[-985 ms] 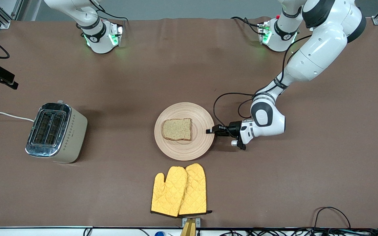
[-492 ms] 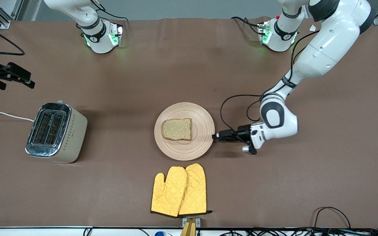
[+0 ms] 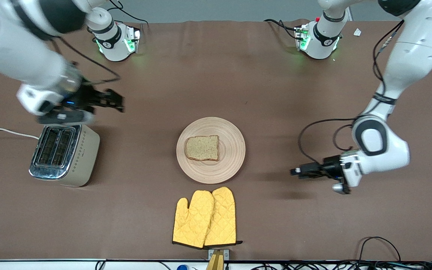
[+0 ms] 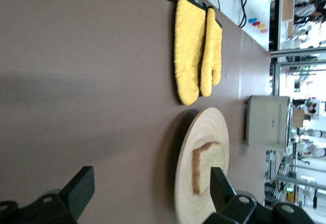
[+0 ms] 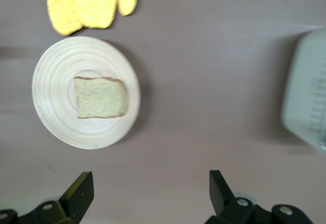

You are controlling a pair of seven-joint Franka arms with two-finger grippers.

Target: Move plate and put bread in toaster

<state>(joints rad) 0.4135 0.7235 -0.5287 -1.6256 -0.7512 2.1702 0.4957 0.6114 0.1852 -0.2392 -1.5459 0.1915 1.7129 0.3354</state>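
Note:
The light-wood plate (image 3: 231,159) lies mid-table with the brown bread slice (image 3: 202,148) flat on it. The cream toaster (image 3: 84,153) with its chrome top stands toward the right arm's end, slots empty. My left gripper (image 3: 294,171) is open and empty, low over bare table, apart from the plate toward the left arm's end. In the left wrist view the gripper (image 4: 150,191) faces the plate (image 4: 204,127) and bread (image 4: 208,165). My right gripper (image 3: 118,100) is open and empty, up over the table beside the toaster. The right wrist view shows this gripper (image 5: 150,193), the plate (image 5: 56,71), bread (image 5: 100,98) and toaster (image 5: 305,96).
A pair of yellow oven mitts (image 3: 205,218) lies nearer the front camera than the plate, close to its rim. The toaster's white cord (image 3: 6,131) runs off the right arm's end of the table. Black cables lie along the front edge.
My left gripper drew back from the plate's rim toward the left arm's end. My right arm swung in from the table's end to over the table beside the toaster. Plate and bread stayed put.

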